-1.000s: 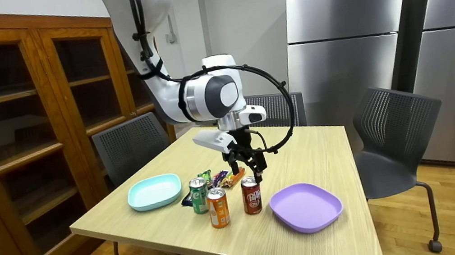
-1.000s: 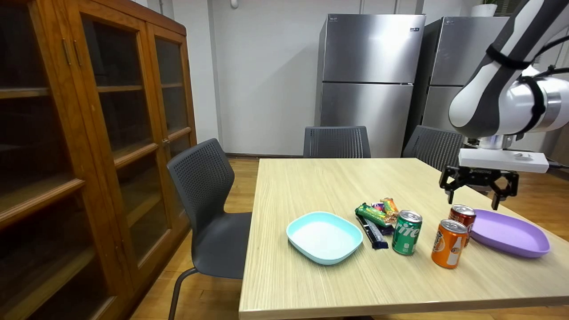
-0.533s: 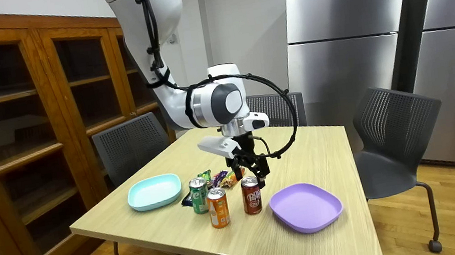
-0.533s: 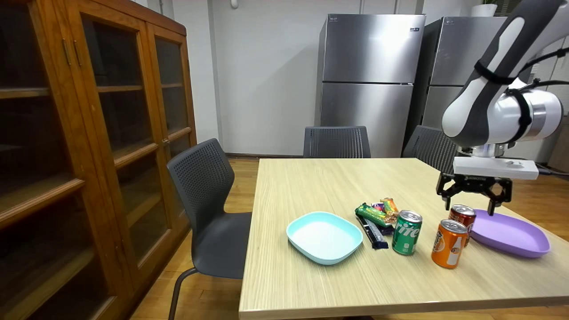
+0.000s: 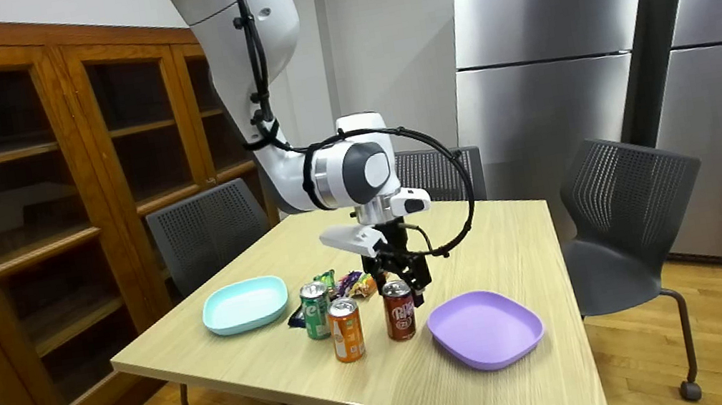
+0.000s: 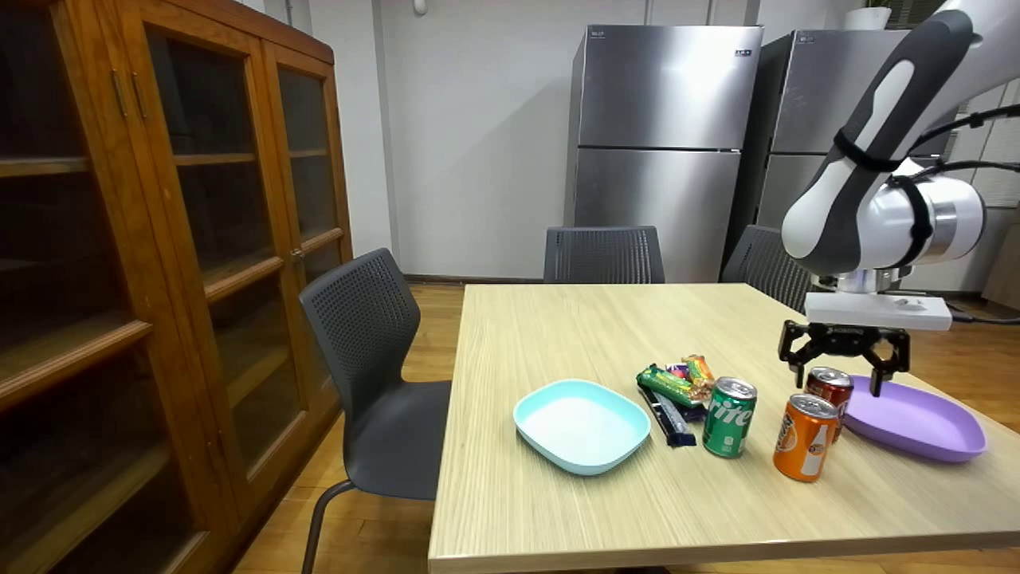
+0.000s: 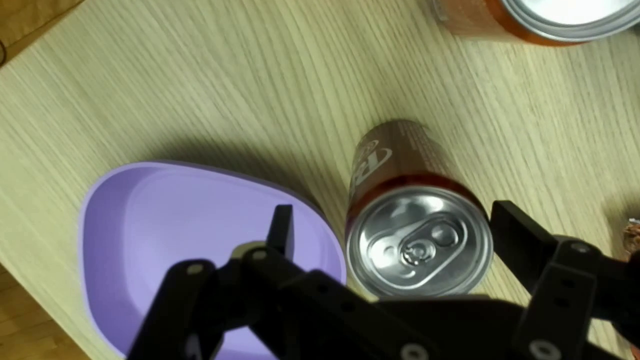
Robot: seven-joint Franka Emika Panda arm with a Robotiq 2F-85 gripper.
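Note:
My gripper is open and empty, pointing down over a dark red Dr Pepper can. In the wrist view the can's silver lid lies between the two fingers. The right finger looks very close to the rim; whether it touches I cannot tell. The left finger stands apart from the can, over the purple plate. In both exterior views the fingertips are around the height of the can's top, with the gripper at the upright can.
An orange can and a green Sprite can stand nearby. Wrapped snacks lie behind the Sprite can. A light blue plate sits farther along the wooden table. Chairs surround it.
My gripper has moved down toward the Dr Pepper can, shifting left in an exterior view and slightly right in another. It has stayed open. The cans, plates and snacks have not moved.

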